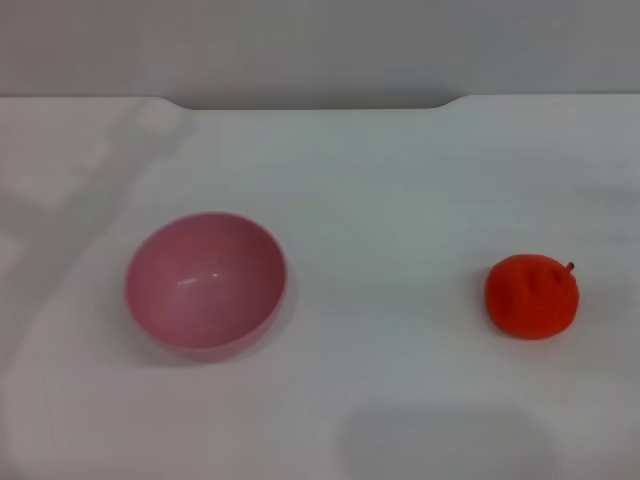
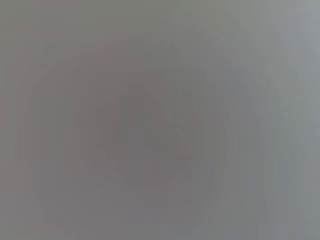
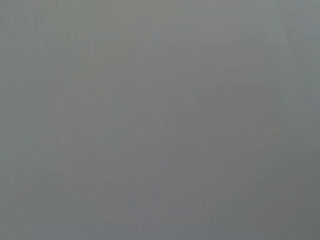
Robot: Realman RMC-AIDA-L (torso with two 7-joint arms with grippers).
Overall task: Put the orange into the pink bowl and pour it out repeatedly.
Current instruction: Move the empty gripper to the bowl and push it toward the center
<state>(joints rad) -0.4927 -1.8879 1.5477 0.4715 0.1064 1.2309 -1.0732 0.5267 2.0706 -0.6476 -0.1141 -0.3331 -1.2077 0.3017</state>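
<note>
The pink bowl [image 1: 205, 284] stands upright and empty on the white table, left of centre in the head view. The orange [image 1: 532, 296], bright orange-red and lumpy with a short stem pointing right, lies on the table at the right, well apart from the bowl. Neither gripper nor any part of an arm shows in the head view. Both wrist views hold only a plain grey blur with no object and no fingers.
The white table [image 1: 380, 200] stretches to a far edge with a shallow notch at the back centre. Faint shadows lie on it at the far left and near the front right.
</note>
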